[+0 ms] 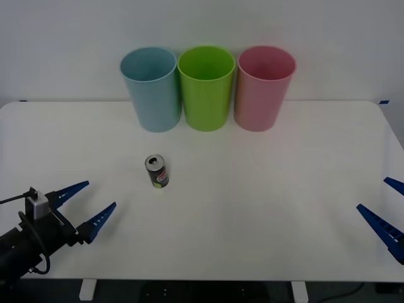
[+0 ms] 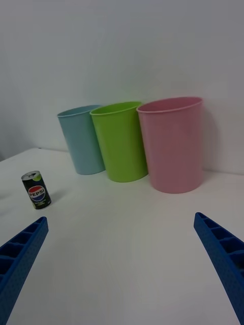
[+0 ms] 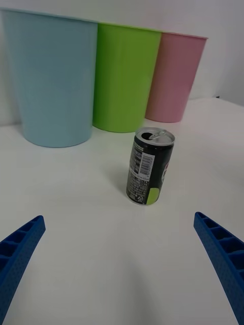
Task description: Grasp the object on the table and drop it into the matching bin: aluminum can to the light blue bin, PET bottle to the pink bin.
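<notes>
A: Which hand is closer?
B: The left hand (image 1: 83,206), fingers spread and empty, low at the desk's (image 1: 265,208) near left corner. The aluminum can (image 1: 157,172) stands upright ahead of it, to its right.
A: And the right hand (image 1: 388,208)?
B: Released too, well apart.

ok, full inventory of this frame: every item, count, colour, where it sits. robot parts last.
small dark aluminum can with silver top: 1, black with green and red marks, upright on the table, nearer the robot than the bins, left of centre
tall light blue plastic bin: 1, light blue, far side of the table, leftmost of the row
tall green plastic bin: 1, lime green, middle of the row
tall pink plastic bin: 1, pink, rightmost of the row
large flat white table: 1, white, under everything
left gripper: 1, blue ribbed fingers, open, near left, pointed toward the can
right gripper: 1, blue ribbed fingers, open, near right edge
</notes>
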Motion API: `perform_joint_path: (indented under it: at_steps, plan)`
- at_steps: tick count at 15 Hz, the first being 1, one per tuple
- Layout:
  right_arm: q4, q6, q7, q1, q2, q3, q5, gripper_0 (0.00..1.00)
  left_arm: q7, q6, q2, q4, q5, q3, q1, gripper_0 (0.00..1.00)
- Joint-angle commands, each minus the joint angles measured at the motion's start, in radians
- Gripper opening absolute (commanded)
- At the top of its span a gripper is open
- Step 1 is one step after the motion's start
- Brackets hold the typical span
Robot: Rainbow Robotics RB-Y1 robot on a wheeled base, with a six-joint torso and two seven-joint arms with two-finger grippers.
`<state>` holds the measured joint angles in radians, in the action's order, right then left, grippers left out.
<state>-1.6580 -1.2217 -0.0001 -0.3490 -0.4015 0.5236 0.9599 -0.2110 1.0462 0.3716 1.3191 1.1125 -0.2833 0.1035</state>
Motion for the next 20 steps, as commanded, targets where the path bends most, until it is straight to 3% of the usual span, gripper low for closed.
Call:
perform_joint_path:
  at_steps: [1,11,20]
  plan:
    - [0.0,0.0,0.0,0.0,0.0,0.0,0.0,1.0,-0.015,0.0,-0.026,-0.034,0.003,0.007,-0.036,1.0]
    - [0.0,0.0,0.0,0.0,0.0,0.0,0.0,1.0,-0.062,-0.058,-0.166,-0.057,0.167,0.007,-0.123,1.0]
    - [0.0,0.0,0.0,0.0,0.0,0.0,0.0,1.0,-0.145,-0.067,-0.175,-0.256,0.176,0.022,-0.272,1.0]
